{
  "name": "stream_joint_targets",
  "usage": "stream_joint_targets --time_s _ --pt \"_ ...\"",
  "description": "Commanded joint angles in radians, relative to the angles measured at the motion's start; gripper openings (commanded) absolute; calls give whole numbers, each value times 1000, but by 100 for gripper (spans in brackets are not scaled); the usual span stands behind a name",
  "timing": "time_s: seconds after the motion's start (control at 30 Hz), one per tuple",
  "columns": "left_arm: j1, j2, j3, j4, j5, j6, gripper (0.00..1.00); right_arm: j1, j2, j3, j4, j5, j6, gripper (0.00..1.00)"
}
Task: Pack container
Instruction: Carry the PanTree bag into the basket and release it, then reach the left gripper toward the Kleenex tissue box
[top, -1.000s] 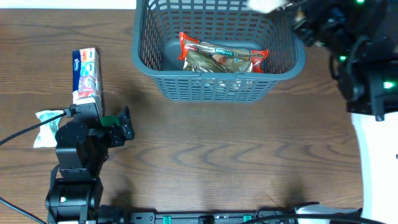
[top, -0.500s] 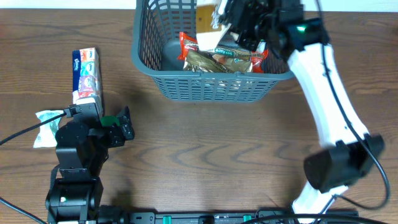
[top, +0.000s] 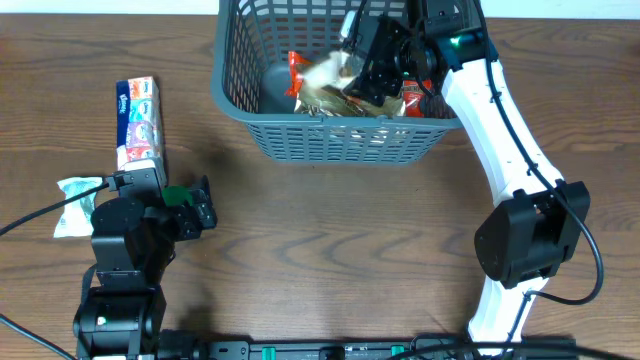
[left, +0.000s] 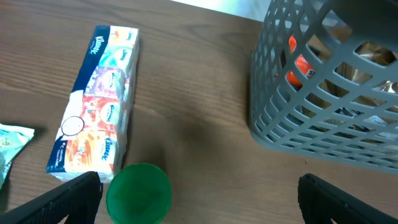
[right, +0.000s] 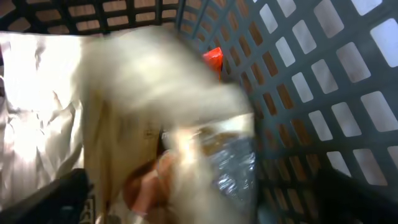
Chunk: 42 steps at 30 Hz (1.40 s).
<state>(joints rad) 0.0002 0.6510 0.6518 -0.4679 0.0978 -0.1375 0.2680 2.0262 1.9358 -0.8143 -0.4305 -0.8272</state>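
Observation:
The container, a dark grey lattice basket, stands at the table's far middle. A red-ended snack packet lies on its floor. My right gripper hangs over the basket's inside, open. A pale packet shows as a blur below it, loose between the wide-apart fingers. In the right wrist view the same pale packet smears across the basket wall. My left gripper hangs high at the left, open and holding nothing, with a green round lid just inside its left finger.
A long tissue pack lies on the table left of the basket, also in the left wrist view as the tissue pack. A small pale green sachet lies by the left arm. Wood table spreads in front of the basket.
The right arm swung in from the far right over the basket carrying the pale packet, then opened its jaws; the packet now drops as a blur. The left arm has not moved.

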Motion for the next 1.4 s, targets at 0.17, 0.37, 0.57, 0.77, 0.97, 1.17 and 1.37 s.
stream_joint_targets --time_s 0.17,0.37,0.57,0.77,0.97,1.17,1.37 --pt "5 1 17 1 0 1 98 -14 -148 109 -6 -22 164 99" --pt "5 14 117 -73 -6 -19 98 -125 -287 255 -2 140 404 99" --pt "6 197 531 -410 -202 -53 98 -380 -380 274 -126 262 786 99" --pt "50 521 925 -798 -222 -153 98 -580 -336 235 -383 262 981 99" --pt "108 718 968 -797 -187 -111 98 -615 -254 138 -447 262 968 99" --pt "226 873 970 -694 -84 55 98 -607 -165 66 -444 262 968 99" --pt "326 980 972 -593 10 216 98 -579 -120 47 -438 258 922 99"
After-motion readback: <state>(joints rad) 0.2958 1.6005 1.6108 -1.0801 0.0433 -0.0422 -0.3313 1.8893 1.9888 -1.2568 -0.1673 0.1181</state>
